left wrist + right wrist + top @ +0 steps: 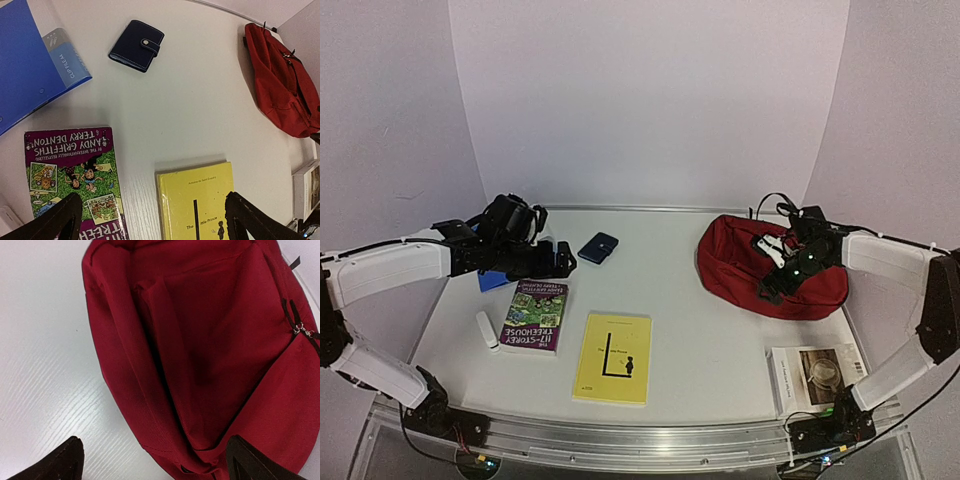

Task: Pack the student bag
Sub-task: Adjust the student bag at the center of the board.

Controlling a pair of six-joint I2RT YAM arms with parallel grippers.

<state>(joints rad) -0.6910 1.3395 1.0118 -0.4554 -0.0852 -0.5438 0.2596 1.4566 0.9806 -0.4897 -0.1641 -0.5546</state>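
Note:
The dark red student bag (740, 262) lies flat at the right of the white table, zipped, with a black zipper pull (299, 329). It also shows in the left wrist view (280, 85). My right gripper (788, 270) hovers over the bag, open and empty; its fingertips (60, 462) straddle the bag's near edge (200, 390). My left gripper (560, 258) is open and empty above the purple book (534, 315), also in the left wrist view (75, 175). A yellow book (613, 357) lies in the middle front, also in the left wrist view (200, 200).
A dark blue wallet (598, 247) lies behind the books. A blue clip file (30, 65) sits under the left arm. A white marker-like object (488, 331) lies left of the purple book. A white book (817, 377) lies at the front right.

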